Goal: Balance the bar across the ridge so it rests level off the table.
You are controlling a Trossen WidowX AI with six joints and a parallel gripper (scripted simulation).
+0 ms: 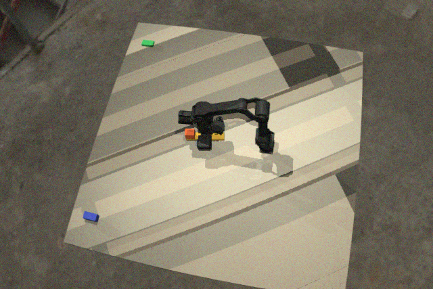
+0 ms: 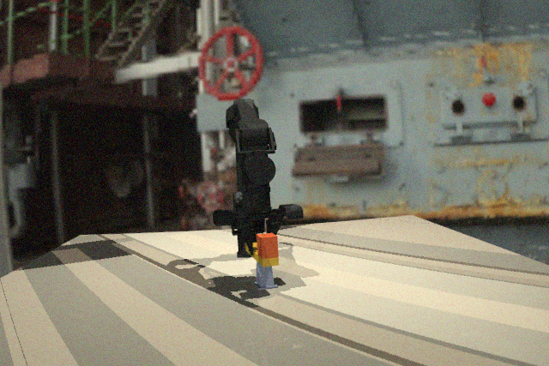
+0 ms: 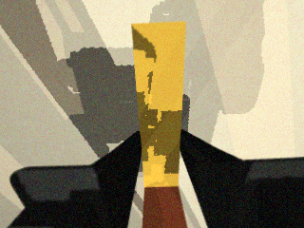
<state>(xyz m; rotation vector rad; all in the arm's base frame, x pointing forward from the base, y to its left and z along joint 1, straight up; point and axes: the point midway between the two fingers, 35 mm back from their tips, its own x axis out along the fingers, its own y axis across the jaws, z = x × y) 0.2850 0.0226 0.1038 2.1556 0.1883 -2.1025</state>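
Note:
The yellow bar (image 1: 218,136) (image 2: 268,261) (image 3: 159,81) carries an orange block (image 1: 189,133) (image 2: 267,244) at one end. That end shows as dark red at the bottom of the wrist view (image 3: 161,209). My gripper (image 1: 204,136) (image 3: 160,134) is shut on the bar near its middle and points down. In the exterior view the bar looks level, right at the top of the small grey-blue ridge (image 2: 266,277). I cannot tell whether bar and ridge touch. The bar is clear of the striped table (image 1: 244,226) (image 2: 399,300).
A small green block (image 1: 147,42) lies at the table's far left corner. A small blue block (image 1: 90,216) lies near the front left corner. The arm's base (image 1: 264,140) stands to the right of the bar.

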